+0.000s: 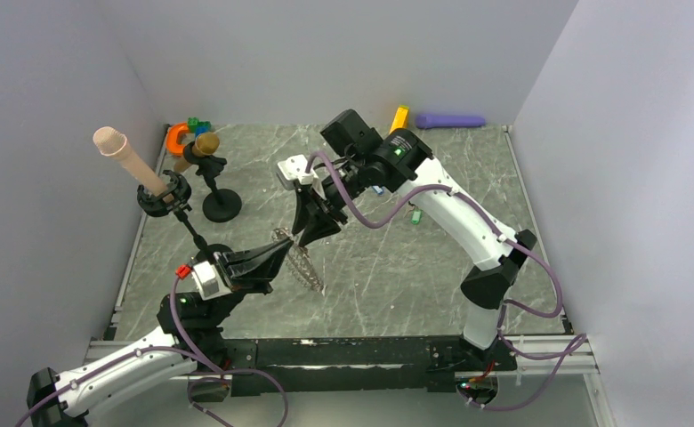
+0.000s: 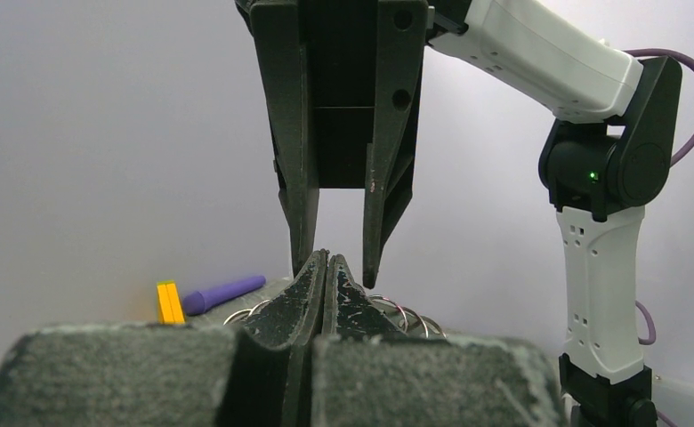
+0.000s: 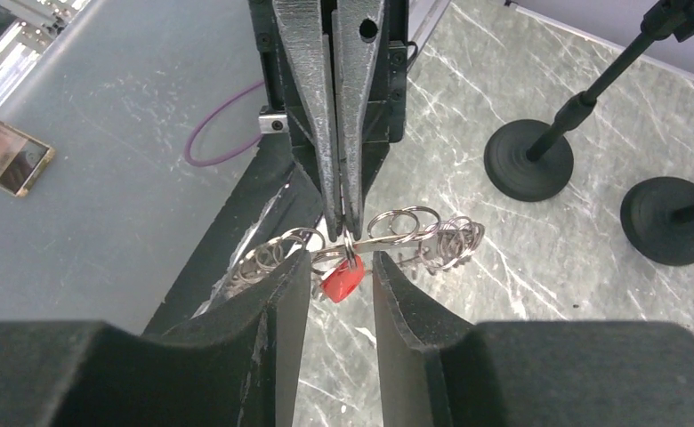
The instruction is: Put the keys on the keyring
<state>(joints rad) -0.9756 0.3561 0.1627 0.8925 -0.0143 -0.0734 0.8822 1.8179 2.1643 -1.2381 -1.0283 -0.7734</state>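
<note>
At the left, two black round-based stands (image 1: 221, 206) sit close by the left arm, so we have little room there. The left gripper (image 1: 281, 249) is clenched on the silver-grey chain keyring (image 3: 415, 227), held up over the grey marbled table (image 1: 388, 294). A small red plastic key tag (image 3: 342, 280) seems to hang from a link, between the spread fingers of the right gripper (image 1: 308, 237), which grasps nothing. We judge one key on. A tiny green key tag (image 1: 415, 217) lies further right; we can see a bit of blue but not black. Bare tabletop runs right to the wall.
</note>
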